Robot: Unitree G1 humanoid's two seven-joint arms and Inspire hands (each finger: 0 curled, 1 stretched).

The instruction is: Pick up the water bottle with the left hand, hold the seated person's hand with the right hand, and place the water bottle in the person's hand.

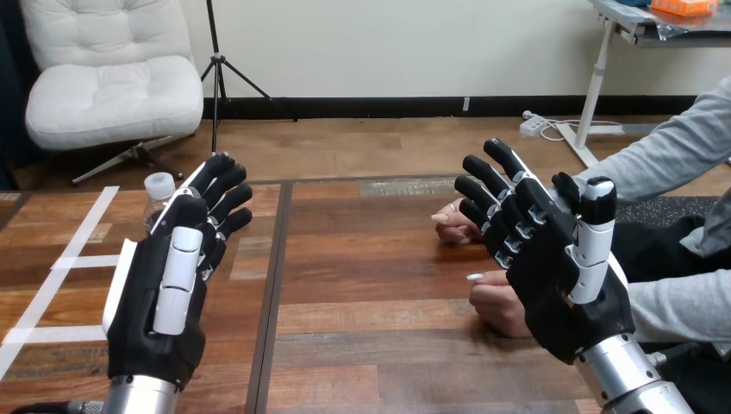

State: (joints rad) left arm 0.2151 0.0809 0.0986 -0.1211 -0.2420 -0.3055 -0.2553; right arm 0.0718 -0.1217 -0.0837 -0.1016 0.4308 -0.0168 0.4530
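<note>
fingers [226,185] of the left hand [159,302] spread loose, grasping nothing, with the water bottle [158,188] upright just behind them near the table's [371,285] far left side, right hand [560,285] likewise released, raised before the person's hands [496,304] at the right edge.

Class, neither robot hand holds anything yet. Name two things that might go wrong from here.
1. The water bottle stands mostly hidden behind the open left hand; the reach might tip it.
2. The person's nearer hand and farther hand lie curled on the table behind the open right hand; neither offers a palm for the bottle.
</note>
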